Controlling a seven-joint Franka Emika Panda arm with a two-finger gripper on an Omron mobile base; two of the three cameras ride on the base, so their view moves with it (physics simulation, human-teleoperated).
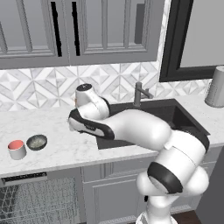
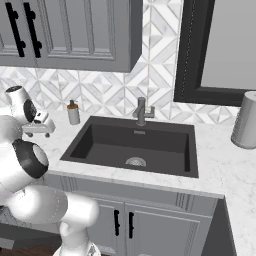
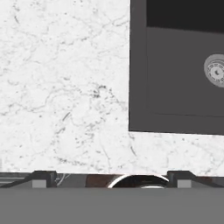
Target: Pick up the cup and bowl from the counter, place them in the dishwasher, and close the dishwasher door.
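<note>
The cup [image 1: 16,149], grey-white with a red inside, stands near the front left of the white marble counter [image 1: 65,146]. The speckled bowl [image 1: 36,142] sits just to its right, close beside it. My gripper [image 2: 39,134] hovers over bare counter between the bowl and the black sink [image 2: 135,145], pointing down. In the hand view the gripper [image 3: 111,179] is open, its dark fingertips [image 3: 43,177] wide apart with nothing between them. Below the cup, the dishwasher [image 1: 37,199] shows its black control strip and grey wire racks. Its door is out of view.
A faucet [image 2: 142,111] rises behind the sink and a soap bottle [image 2: 73,113] stands at the sink's back left corner. A tall grey canister [image 2: 246,120] is at the far right. Grey wall cabinets [image 1: 78,30] hang overhead.
</note>
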